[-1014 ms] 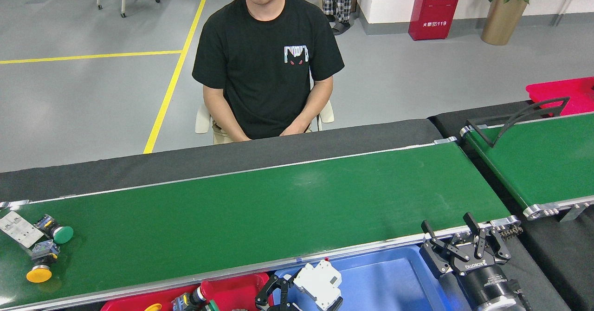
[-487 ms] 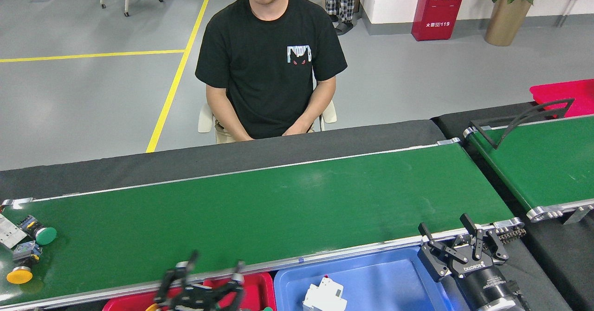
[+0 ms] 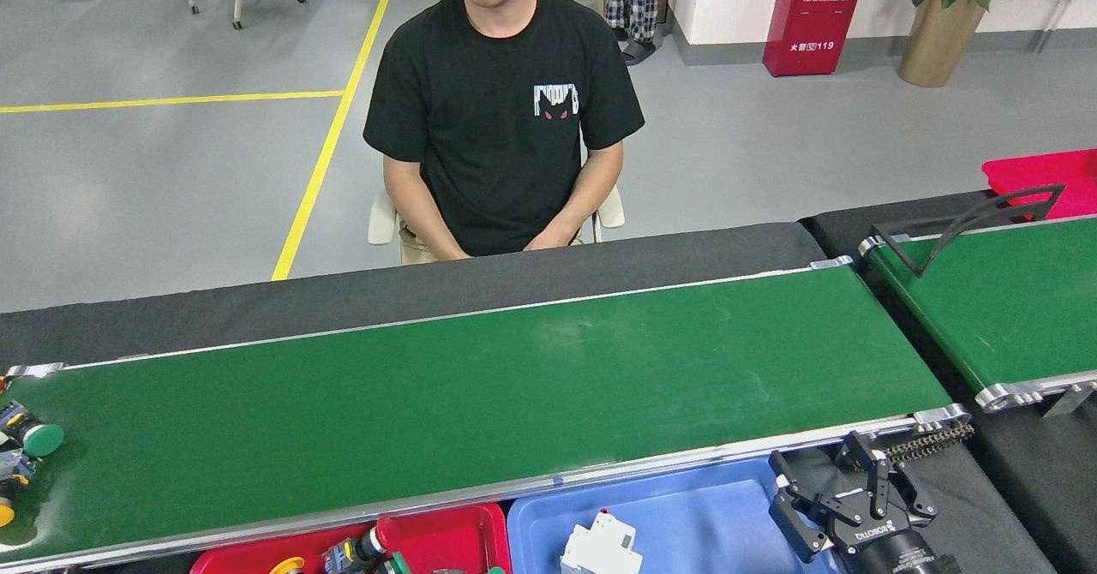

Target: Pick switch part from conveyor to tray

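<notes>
The conveyor (image 3: 480,385) is a long green belt with silver rails running across the head view. At its far left end lie switch parts: a green-capped push button (image 3: 36,438) and, cut by the frame edge, a yellow-capped one (image 3: 4,514). Below the near rail a blue tray (image 3: 711,514) holds a white switch part (image 3: 600,548). A red tray (image 3: 437,540) to its left holds several push buttons (image 3: 364,550). My right gripper (image 3: 814,456) hangs open and empty over the blue tray's right end. My left gripper is out of view.
A person (image 3: 506,111) sits behind the conveyor with hands at the far black edge. A second green belt (image 3: 1003,300) with a black guide bar stands at the right, with a red bin (image 3: 1041,176) behind it. A chain drive (image 3: 934,441) sits at the conveyor's right end.
My left gripper let the white switch part drop into the blue tray, swung left over the red tray and left the view. The right gripper sank slightly. The push buttons shifted left.
</notes>
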Controlling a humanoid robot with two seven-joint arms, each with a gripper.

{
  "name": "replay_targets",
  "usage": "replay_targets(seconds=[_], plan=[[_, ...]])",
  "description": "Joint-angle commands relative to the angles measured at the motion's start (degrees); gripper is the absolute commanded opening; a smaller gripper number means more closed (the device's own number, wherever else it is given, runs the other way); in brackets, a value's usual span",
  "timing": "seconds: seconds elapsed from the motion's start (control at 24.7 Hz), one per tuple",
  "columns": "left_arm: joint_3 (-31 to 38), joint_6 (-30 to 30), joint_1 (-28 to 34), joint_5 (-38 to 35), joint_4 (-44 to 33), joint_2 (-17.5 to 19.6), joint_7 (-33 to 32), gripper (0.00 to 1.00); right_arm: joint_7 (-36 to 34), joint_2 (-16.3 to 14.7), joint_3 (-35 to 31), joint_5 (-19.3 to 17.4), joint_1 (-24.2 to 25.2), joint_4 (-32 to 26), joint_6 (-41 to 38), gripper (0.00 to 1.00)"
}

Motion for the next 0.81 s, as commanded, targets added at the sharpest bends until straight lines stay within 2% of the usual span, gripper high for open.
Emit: replay_targets(seconds=[0.0, 0.37, 0.53, 0.61, 0.69, 0.73, 0.77], plan=[[0.4, 1.6, -2.2, 0.1, 2.5, 3.0, 0.3, 1.00, -0.1, -0.5, -0.1, 0.0, -0.4, -0.8, -0.1, 1.00], [0.5, 4.5, -10.9, 0.2, 23.0, 15.0, 0.5, 1.00, 0.0, -0.2, -0.1, 0.0, -0.7, -0.8, -3.1, 1.00], [-0.7, 9.9, -21.9, 0.1, 44.6, 24.0, 1.0, 0.97, 0.1, 0.0, 1.8, 0.1, -1.2, -0.6, -3.4, 1.00], [-3.0, 10.7, -27.3, 0.3, 54.6, 28.0, 3.9, 0.75, 0.1, 0.0, 3.1, 0.1, -1.3, -0.6, -3.4, 1.00], [-5.2, 9.7, -30.0, 1.0, 59.7, 29.9, 7.1, 0.33, 0.1, 0.0, 3.4, 0.1, -1.3, -0.5, -3.5, 1.00], [-5.8, 9.1, -30.0, 2.4, 59.8, 29.8, 7.8, 0.22, 0.1, 0.0, 3.4, 0.1, -1.3, -0.4, -3.4, 1.00], [-6.3, 8.7, -30.0, 3.6, 59.8, 29.4, 7.9, 0.17, 0.1, 0.0, 3.4, 0.1, -1.3, -0.3, -3.4, 1.00]])
